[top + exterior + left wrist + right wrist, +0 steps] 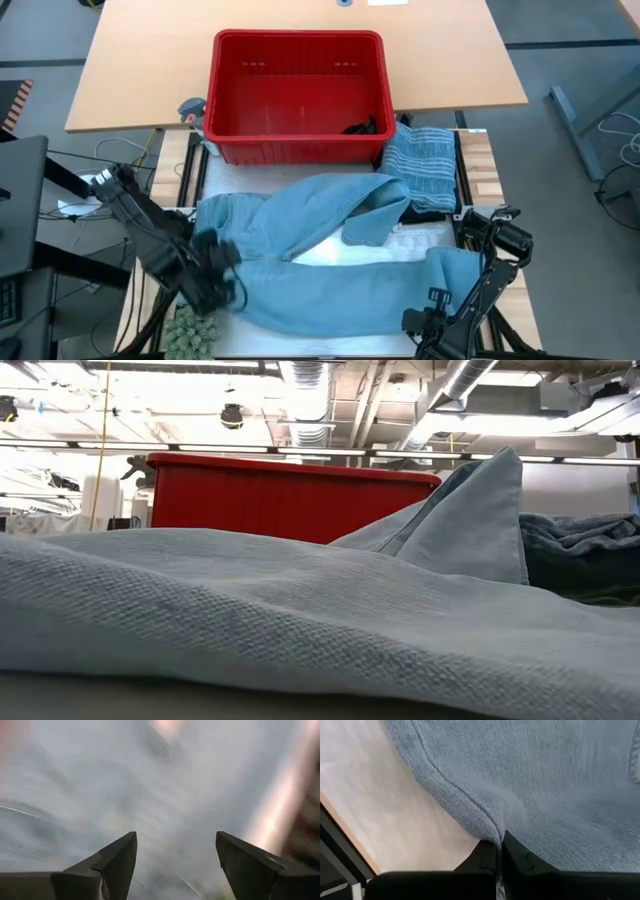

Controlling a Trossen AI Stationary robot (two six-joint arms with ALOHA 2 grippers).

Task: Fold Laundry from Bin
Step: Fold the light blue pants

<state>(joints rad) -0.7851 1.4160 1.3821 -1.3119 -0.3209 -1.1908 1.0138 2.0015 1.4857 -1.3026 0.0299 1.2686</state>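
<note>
A light blue garment (330, 255) of the laundry lies spread across the near half of the table, rumpled, with a fold standing up in the low view (480, 520). A striped grey-blue garment (425, 165) lies folded at the right, beside the red bin (300, 95). A dark garment (362, 127) sits in the bin's right near corner. My left gripper (215, 268) hangs open over the light blue garment's left end, with nothing between its fingers (120, 857). My right gripper (432, 318) is at the garment's near right end, shut on it. My right gripper pinches the light blue garment's seamed edge (497, 827) between its two fingers, at the garment's near right end. The fingers come from above, pointing steeply down. The cloth around the hold lies slack on the table; whether one layer or several is held does not show.
A green knobbly thing (192, 335) lies at the near left corner. The bin stands on the tan far table (130, 70). A strip of white table top (370, 255) shows between the garment's folds.
</note>
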